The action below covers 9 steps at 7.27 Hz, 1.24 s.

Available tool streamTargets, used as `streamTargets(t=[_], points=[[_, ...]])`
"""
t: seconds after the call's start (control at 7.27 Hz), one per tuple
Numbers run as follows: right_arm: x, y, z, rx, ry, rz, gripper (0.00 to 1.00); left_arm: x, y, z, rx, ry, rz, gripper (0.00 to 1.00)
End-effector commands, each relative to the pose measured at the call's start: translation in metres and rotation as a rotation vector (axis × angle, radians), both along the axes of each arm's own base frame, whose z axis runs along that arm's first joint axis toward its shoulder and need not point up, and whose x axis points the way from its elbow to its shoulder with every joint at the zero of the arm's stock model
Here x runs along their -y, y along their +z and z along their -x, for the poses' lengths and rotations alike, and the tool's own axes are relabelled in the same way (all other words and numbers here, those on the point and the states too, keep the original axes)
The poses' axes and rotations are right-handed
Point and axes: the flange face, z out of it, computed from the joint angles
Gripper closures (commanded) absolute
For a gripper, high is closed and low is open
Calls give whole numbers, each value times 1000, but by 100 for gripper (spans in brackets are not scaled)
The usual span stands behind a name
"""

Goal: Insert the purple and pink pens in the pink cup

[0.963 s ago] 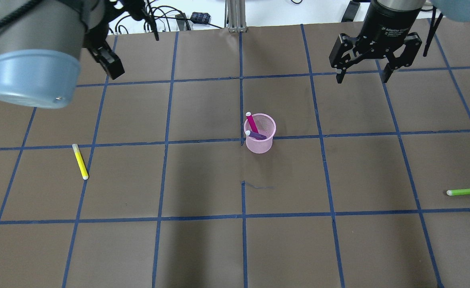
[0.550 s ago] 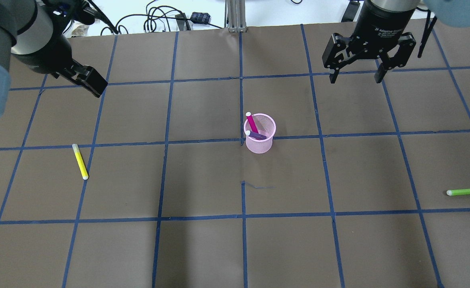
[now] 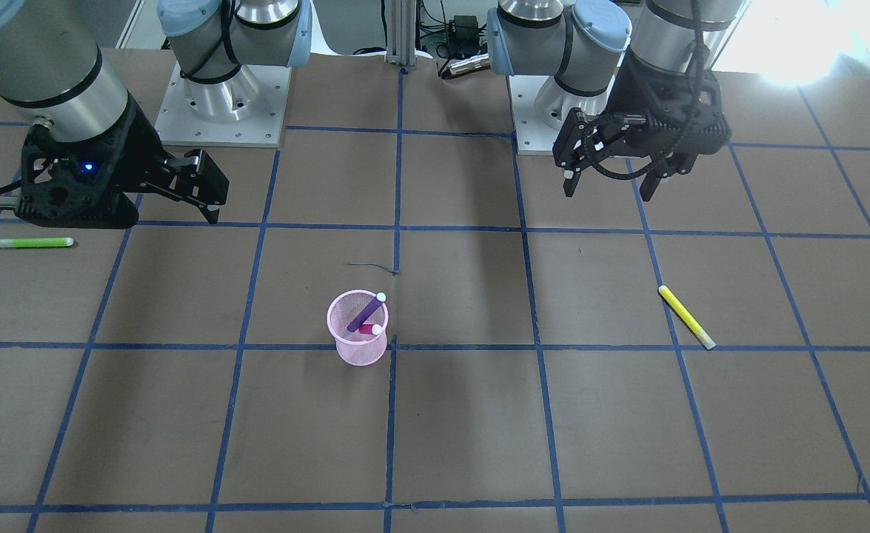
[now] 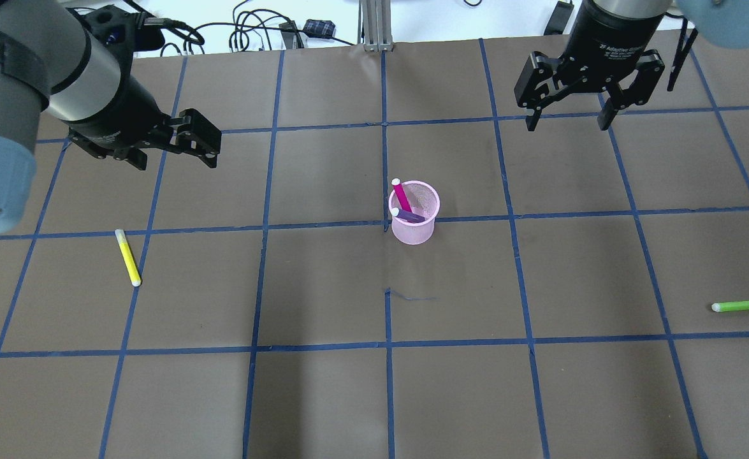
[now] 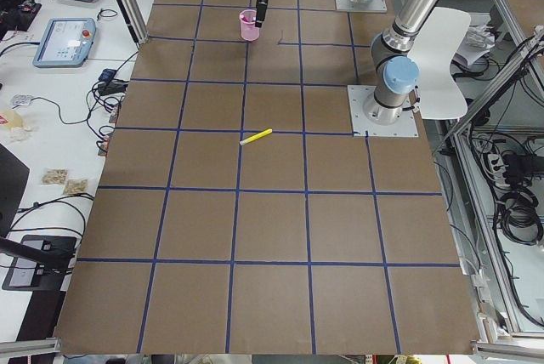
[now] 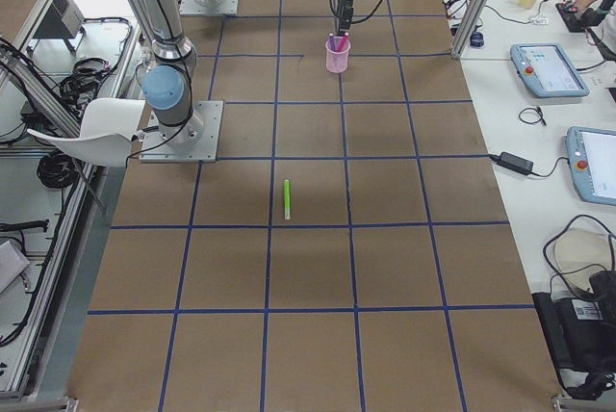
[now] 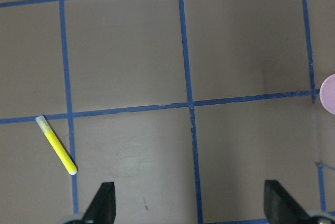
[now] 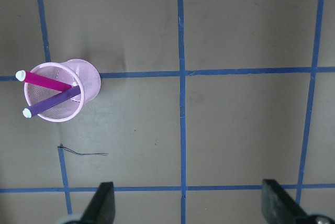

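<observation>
Left pincer [image 4: 176,162] shifted inward, jaws spread, pink cup [image 4: 412,233] unmoved

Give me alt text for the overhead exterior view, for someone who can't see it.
A pink mesh cup stands centred on the table holding the pink pen and purple pen, both leaning on its rim. The left gripper and right gripper hang open and empty farther back; a yellow pen and a green pen lie at either side.

Even bright light, soft shadows on the table [image 4: 323,287], glare (front view, top right), sharp focus
</observation>
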Motion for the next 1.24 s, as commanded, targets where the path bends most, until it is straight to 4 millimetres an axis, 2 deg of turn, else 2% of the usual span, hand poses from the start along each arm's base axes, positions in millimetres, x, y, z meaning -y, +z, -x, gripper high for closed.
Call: streamTargets(t=[0.0, 0.28, 0.41, 1.1], points=[[5, 0, 2, -2, 0, 26, 0, 5, 0, 13, 1, 4, 0, 0], [7, -3, 2, -2, -5, 23, 0, 22, 18, 14, 1, 6, 0, 0], [12, 0, 2, -1, -5, 63, 0, 29, 21, 15, 0, 4, -25, 0], [12, -5, 2, -1, -5, 66, 0, 31, 17, 17, 1, -17, -18, 0]])
